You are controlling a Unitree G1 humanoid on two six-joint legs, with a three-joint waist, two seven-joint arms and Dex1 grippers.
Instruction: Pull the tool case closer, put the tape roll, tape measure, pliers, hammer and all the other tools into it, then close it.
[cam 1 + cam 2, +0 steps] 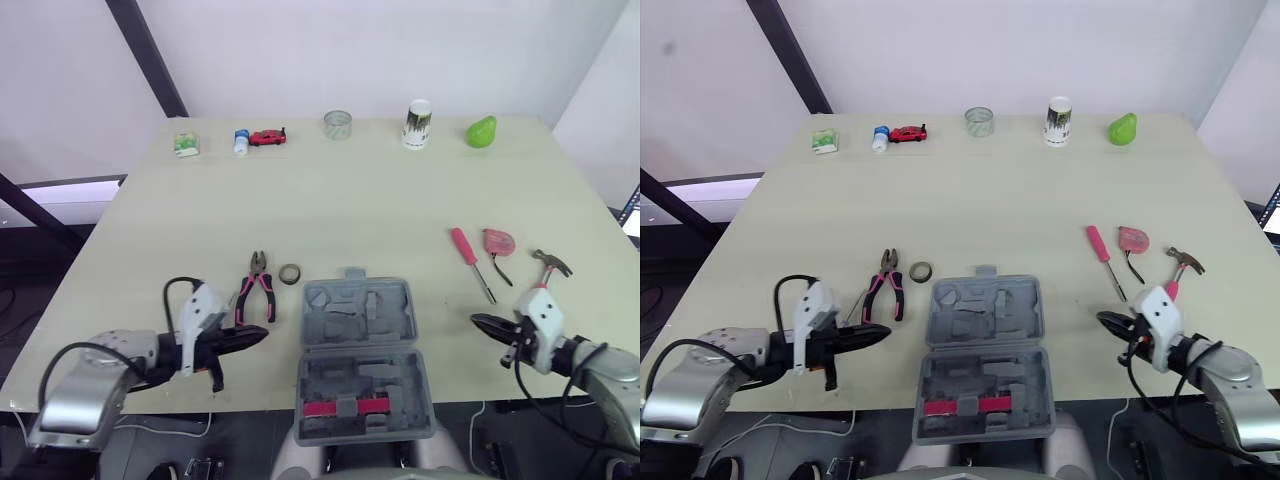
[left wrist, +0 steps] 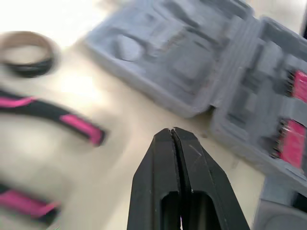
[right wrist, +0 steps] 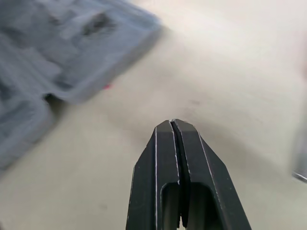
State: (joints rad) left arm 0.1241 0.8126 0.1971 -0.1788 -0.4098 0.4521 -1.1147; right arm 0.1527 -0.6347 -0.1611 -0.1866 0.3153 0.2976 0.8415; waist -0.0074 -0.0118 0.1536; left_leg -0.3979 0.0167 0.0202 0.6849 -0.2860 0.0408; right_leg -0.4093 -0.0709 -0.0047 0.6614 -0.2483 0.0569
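The grey tool case (image 1: 360, 360) lies open at the table's front edge, its lid half toward the table's middle and a pink tool in the near half. Left of it lie the pink-handled pliers (image 1: 257, 287) and the small tape roll (image 1: 290, 274). On the right lie a pink screwdriver (image 1: 470, 260), the pink tape measure (image 1: 498, 241) and the hammer (image 1: 548, 268). My left gripper (image 1: 262, 333) is shut and empty, just left of the case below the pliers. My right gripper (image 1: 477, 321) is shut and empty, right of the case.
Along the far edge stand a green packet (image 1: 186, 145), a small bottle (image 1: 241, 141), a red toy car (image 1: 267, 137), a clear tape roll (image 1: 338, 124), a white cup (image 1: 417, 124) and a green pear (image 1: 481, 132). The case overhangs the front edge.
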